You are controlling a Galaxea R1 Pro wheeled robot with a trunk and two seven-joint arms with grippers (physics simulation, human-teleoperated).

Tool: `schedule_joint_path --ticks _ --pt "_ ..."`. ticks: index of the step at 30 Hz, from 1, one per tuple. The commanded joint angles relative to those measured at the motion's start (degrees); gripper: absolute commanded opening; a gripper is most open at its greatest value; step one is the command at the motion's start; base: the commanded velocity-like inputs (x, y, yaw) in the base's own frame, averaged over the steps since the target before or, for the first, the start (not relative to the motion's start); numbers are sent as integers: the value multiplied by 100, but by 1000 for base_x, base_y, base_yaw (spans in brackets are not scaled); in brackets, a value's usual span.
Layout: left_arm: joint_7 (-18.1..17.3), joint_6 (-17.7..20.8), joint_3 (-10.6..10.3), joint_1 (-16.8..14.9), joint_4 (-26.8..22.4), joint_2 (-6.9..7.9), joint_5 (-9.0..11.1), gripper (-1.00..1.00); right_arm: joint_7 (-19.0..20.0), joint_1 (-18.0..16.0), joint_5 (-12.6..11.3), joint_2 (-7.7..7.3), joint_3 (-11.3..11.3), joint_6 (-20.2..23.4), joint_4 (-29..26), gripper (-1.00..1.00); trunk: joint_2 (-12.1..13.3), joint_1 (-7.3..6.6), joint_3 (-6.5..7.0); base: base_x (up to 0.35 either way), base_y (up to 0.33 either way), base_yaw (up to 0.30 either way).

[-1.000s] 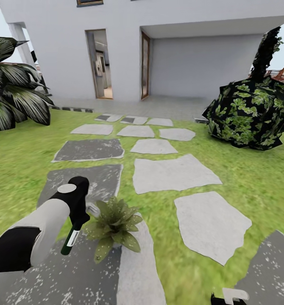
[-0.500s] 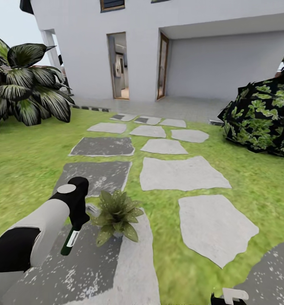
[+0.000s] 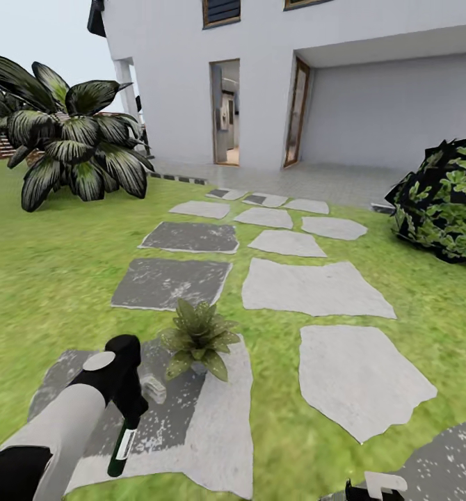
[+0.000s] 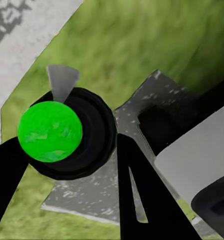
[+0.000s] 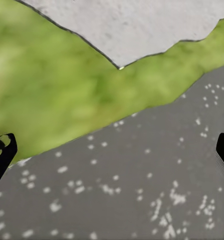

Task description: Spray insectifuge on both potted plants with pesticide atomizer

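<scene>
Left tool (image 3: pixel 127 412): closed on the pesticide atomizer (image 3: pixel 123 447), which is hanging tilted below it over a dark stepping stone (image 3: pixel 87 407); in the left wrist view the bottle (image 4: pixel 66 132) is sitting clamped between the black fingers (image 4: pixel 139 200), its round green end facing the camera.
Potted plant (image 3: pixel 198 337): one green rosette standing on the same stone, just ahead of the left tool; its pot is hidden by the leaves.
Small grey block (image 3: pixel 154 390): sticking out from the left tool towards the plant; what it is cannot be told.
Right tool (image 5: pixel 112 150): fingers standing wide apart, holding nothing, hanging over a speckled grey stone (image 5: pixel 142 190) and lawn (image 5: pixel 56 90).
Garden surroundings: pale stepping stones (image 3: pixel 313 289) leading to a white house (image 3: pixel 275 83); striped-leaved plant (image 3: pixel 73 132) at left, dark glossy shrub (image 3: pixel 445 202) at right
</scene>
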Motion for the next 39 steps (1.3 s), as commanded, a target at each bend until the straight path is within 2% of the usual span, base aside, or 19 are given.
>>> schedule_joint_path --ticks 1,4,5,7,8,9,11,13,14,15,18,19,22,23,26,31,32,36,39 --pt "49 -111 -24 89 -131 6 105 -100 -18 -3 60 0 -44 -21 2 100 -2 -3 -5 -174 -224 226" --pt "314 -284 -20 172 -242 7 409 -100 -18 -3 67 0 -11 -25 -14 100 -2 -3 -5 -178 -225 115" --pt "439 -310 -20 184 -253 8 519 -100 -16 -3 68 -2 72 -25 -51 100 -2 -3 -5 -207 -216 29" --pt "754 -406 -17 195 -262 8 803 -100 -12 -3 68 -5 419 -21 -220 100 -2 -3 -5 -230 -205 12" --pt "1037 -632 -14 207 -258 8 1145 -100 -11 -3 69 -9 799 -17 -378 100 -2 -3 -5 -241 -199 5" --pt "1239 -835 -9 221 -243 8 1418 -100 -10 -3 69 -14 1055 -14 -486 100 -2 -3 -5 -225 -177 3" --pt "2053 -1723 91 391 -199 9 2439 -100 2 -3 69 -28 1694 -8 -863 100 -2 -3 -5 -94 -73 1" --pt "2624 -2378 145 548 -182 8 2987 -100 154 -6 69 -40 1956 -3 -1099 100 -2 -3 -5 -34 -26 0" --pt "2969 -2889 167 661 -123 9 3242 -100 501 -7 71 -55 2065 1 -1284 100 -2 -3 -5 -13 -10 0" --pt "3165 -3351 181 730 12 8 3371 -100 935 -8 74 -69 2121 5 -1458 100 -2 -3 -5 -7 -5 0" --pt "3341 -4507 197 792 450 14 3470 -100 2125 -11 89 -132 2177 16 -1837 100 -2 -3 -5 -3 -2 0" --pt "3355 -4860 197 798 552 15 3480 -100 2616 -16 206 -172 2183 17 -1984 100 -2 -3 -5 0 0 0" --pt "3368 -5314 190 811 747 14 3445 -100 4028 -39 869 -235 2177 92 -2361 100 -2 -3 -5 0 0 0" --pt "3371 -5345 185 812 772 11 3430 -100 4299 -43 954 -241 2174 125 -2473 100 -2 -3 -5 0 0 0" --pt "3371 -5372 152 828 797 8 3409 -100 4688 -46 1025 -241 2171 153 -2625 100 -2 -3 -5 0 0 0" --pt "3368 -5594 112 905 806 8 3395 -100 4859 -47 1036 -178 2179 154 -2661 100 -2 -3 -5 0 0 0" --pt "3368 -5627 108 929 806 8 3394 -100 4985 -47 1032 -172 2179 152 -2666 -100 -2 -3 -5 0 0 0" --pt "3368 -5664 96 960 807 -22 3272 -100 5669 -47 1027 -150 2187 151 -2976 -100 -2 -3 -5 0 0 0" --pt "3368 -5674 100 962 801 -75 3113 -100 5963 -47 1030 3 2190 155 -3083 -100 -2 -3 -5 0 0 0"
